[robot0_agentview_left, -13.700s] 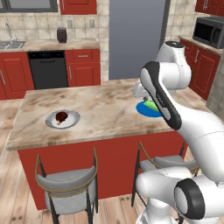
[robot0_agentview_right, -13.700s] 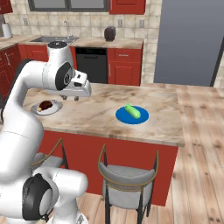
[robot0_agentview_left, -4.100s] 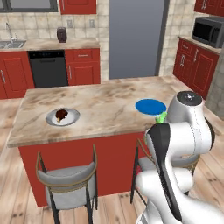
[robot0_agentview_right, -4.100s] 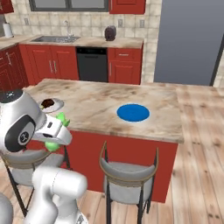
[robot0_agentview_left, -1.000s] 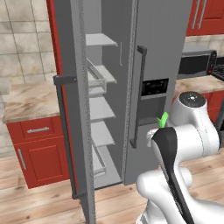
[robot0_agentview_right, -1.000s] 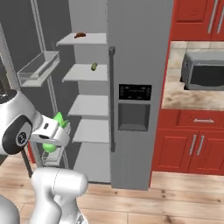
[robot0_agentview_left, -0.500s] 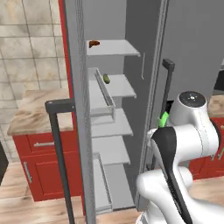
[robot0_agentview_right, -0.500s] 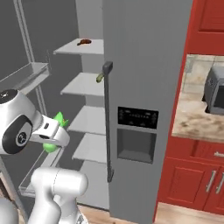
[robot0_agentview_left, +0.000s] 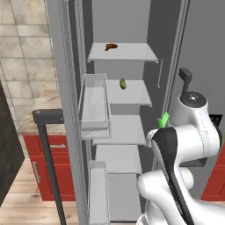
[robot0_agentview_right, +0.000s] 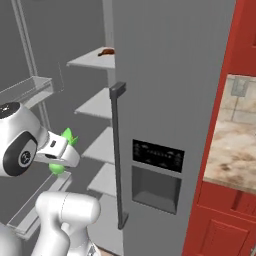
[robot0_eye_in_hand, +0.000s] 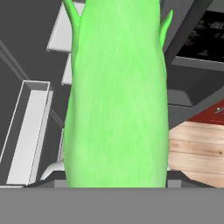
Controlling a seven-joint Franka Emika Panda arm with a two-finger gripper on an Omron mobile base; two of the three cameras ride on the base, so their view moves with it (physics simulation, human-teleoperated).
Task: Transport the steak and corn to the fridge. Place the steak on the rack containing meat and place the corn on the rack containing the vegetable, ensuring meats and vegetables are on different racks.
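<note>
The claw grips the corn, which fills the centre of the hand view and shows at centre right of the left base view. The fridge stands open: meat lies on the top rack, the vegetable on the rack below it.

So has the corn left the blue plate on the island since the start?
Yes. The corn is now in the gripper, held up before the open fridge, its racks just ahead.
</note>
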